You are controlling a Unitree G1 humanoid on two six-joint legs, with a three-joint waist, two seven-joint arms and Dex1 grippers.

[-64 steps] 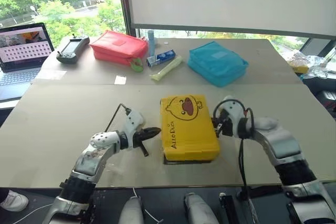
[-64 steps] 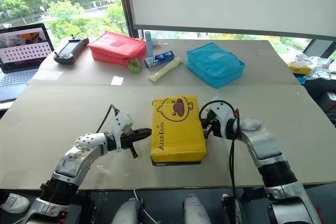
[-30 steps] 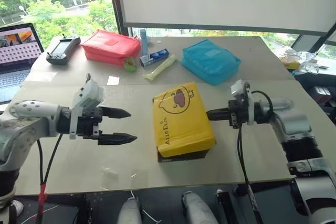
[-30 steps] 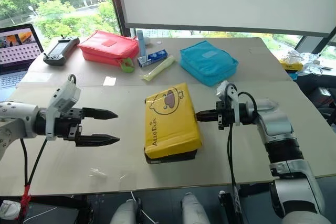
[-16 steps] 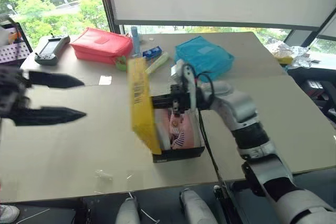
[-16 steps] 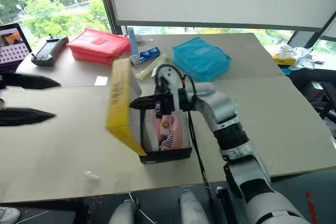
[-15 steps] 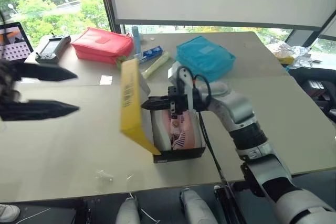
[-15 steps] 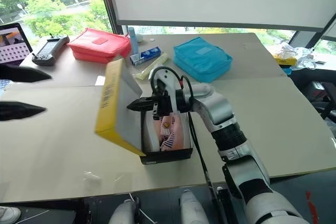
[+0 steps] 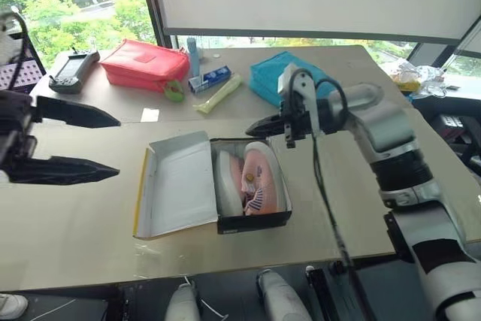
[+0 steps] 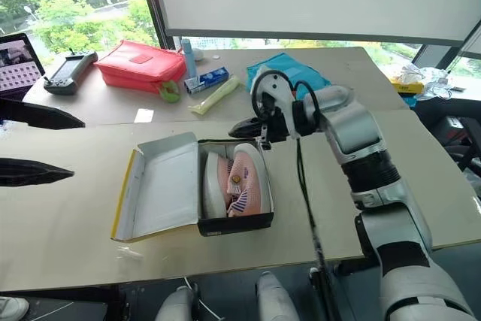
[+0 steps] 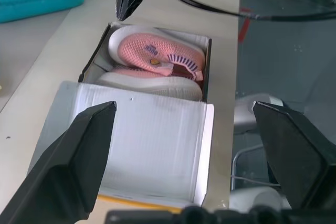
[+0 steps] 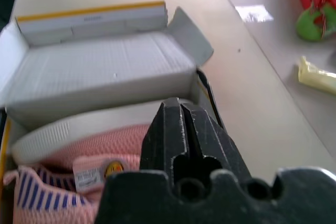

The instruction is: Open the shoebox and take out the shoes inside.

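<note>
The shoebox [image 9: 254,222] stands open mid-table, its black walls showing and its lid [image 9: 179,189] lying flat to the left, white inside up with a yellow edge. Two pink knit shoes [image 9: 259,178] with white soles lie side by side in it. My right gripper [image 9: 255,124] hovers just over the box's far end, pointing left, shut and holding nothing; the right wrist view has its fingers [image 12: 181,129] pressed together above the shoes [image 12: 68,156]. At the far left my left gripper [image 9: 113,146] is raised and wide open, well clear of the lid. In the left wrist view the box [image 11: 157,61] lies between its fingers.
At the back of the table lie a red pouch [image 9: 146,65], a blue pouch [image 9: 270,84], a controller [image 9: 71,71], a small blue-and-white box [image 9: 209,79] and a yellowish packet [image 9: 219,94]. A paper slip [image 9: 150,114] lies near the lid.
The lid, swinging upright half a second ago, has dropped flat to the left. My right gripper has pulled back from it to the box's far end. The left gripper stays wide open, a little lower in view.
</note>
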